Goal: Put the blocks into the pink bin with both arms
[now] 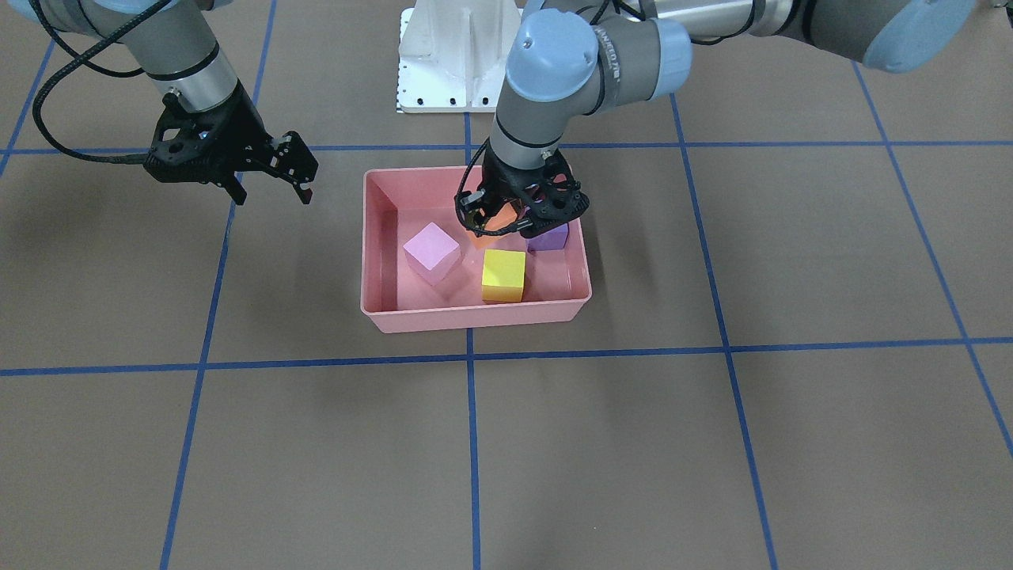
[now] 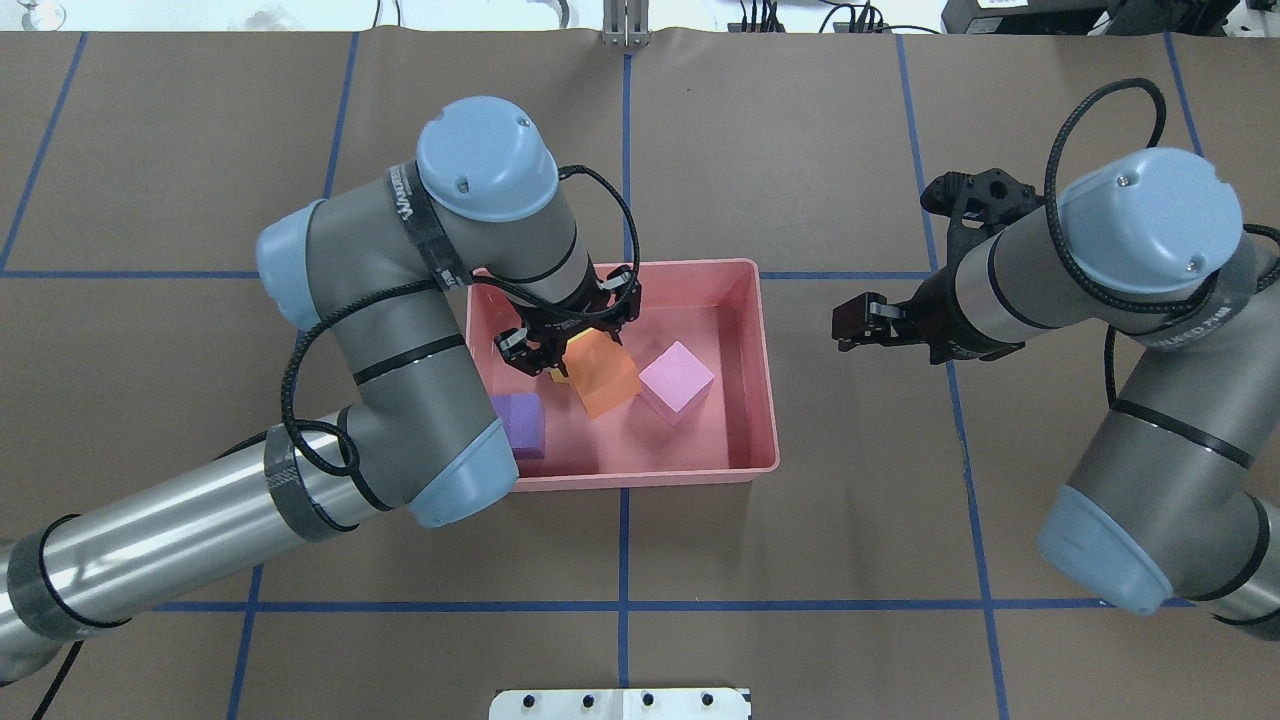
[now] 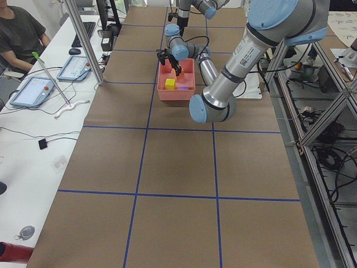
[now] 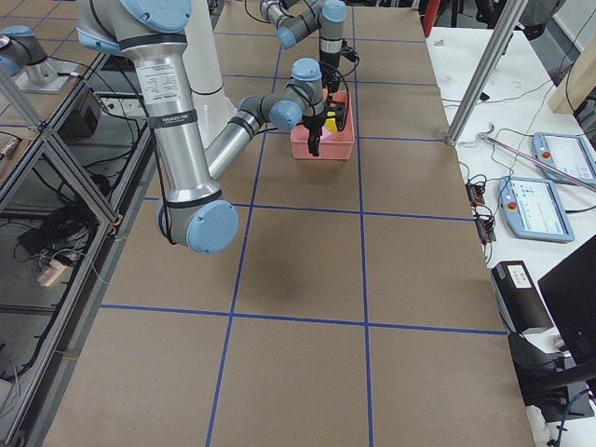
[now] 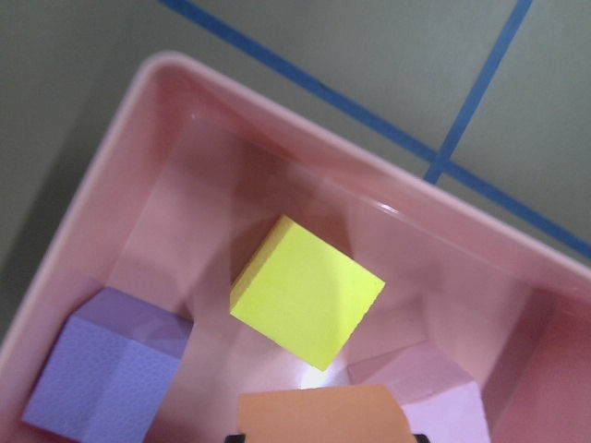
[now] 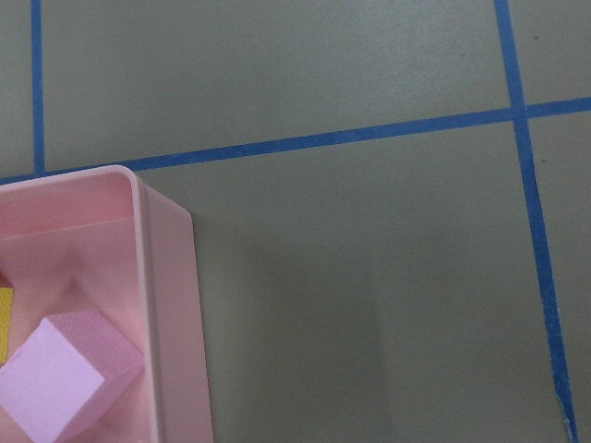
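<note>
The pink bin [image 1: 467, 318] [image 2: 768, 400] sits at the table's middle. In it lie the light pink block [image 1: 431, 252] [image 2: 677, 381], the yellow block [image 1: 504, 275] [image 5: 307, 293] and the purple block [image 1: 548, 237] [image 2: 520, 423]. My left gripper [image 1: 513, 226] [image 2: 562, 350] reaches down into the bin and is shut on the orange block [image 1: 492, 223] [image 2: 605, 378] [image 5: 319, 415], held well above the bin floor next to the purple and yellow blocks. My right gripper [image 1: 269, 190] [image 2: 852, 324] is open and empty, hovering above the table beside the bin.
Blue tape lines [image 1: 468, 356] cross the brown table. The white pedestal base [image 1: 459, 63] stands behind the bin. The right wrist view shows the bin's corner [image 6: 166, 305] with the pink block [image 6: 51, 383] inside. Desks with tablets [image 3: 33, 89] line the table's far side.
</note>
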Tool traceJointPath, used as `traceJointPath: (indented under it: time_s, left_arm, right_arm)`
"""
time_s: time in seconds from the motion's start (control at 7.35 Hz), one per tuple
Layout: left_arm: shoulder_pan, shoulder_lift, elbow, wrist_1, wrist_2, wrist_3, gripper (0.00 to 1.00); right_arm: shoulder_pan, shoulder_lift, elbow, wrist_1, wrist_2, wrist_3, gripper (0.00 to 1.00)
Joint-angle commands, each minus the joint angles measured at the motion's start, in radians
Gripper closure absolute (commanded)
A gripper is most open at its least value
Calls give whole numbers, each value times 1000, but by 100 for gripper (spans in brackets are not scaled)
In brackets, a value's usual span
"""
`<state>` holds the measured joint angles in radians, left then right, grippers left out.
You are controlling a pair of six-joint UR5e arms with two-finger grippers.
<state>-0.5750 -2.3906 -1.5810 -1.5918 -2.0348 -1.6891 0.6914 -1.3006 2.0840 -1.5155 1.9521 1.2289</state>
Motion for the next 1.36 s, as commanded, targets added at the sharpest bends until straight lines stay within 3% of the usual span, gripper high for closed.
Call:
traceJointPath:
  time_s: [0.0,0.14,0.41,0.68,0.82,0.95,1.22]
  left_arm:
    - [21,-2,29,-20,24,2,1]
    - [11,11,-31,-13,19,3,1]
    - [-21,176,-300,86,18,35,1]
    - [-158,353,-497,208,-50,290,1]
    - [-220,469,-569,208,-57,431,1]
    - [-288,593,-617,208,-65,600,1]
    - [-557,797,-610,199,-259,1053,1]
  right_arm:
    - [3,0,-1,0,1,0,0]
    - [19,-2,1,0,7,-3,0]
    - [101,-28,2,0,71,-55,0]
    - [250,-126,-1,-2,137,-260,0]
    - [329,-187,-7,-3,162,-389,0]
    - [423,-250,-21,-3,195,-531,0]
    - [659,-331,-166,-3,341,-919,0]
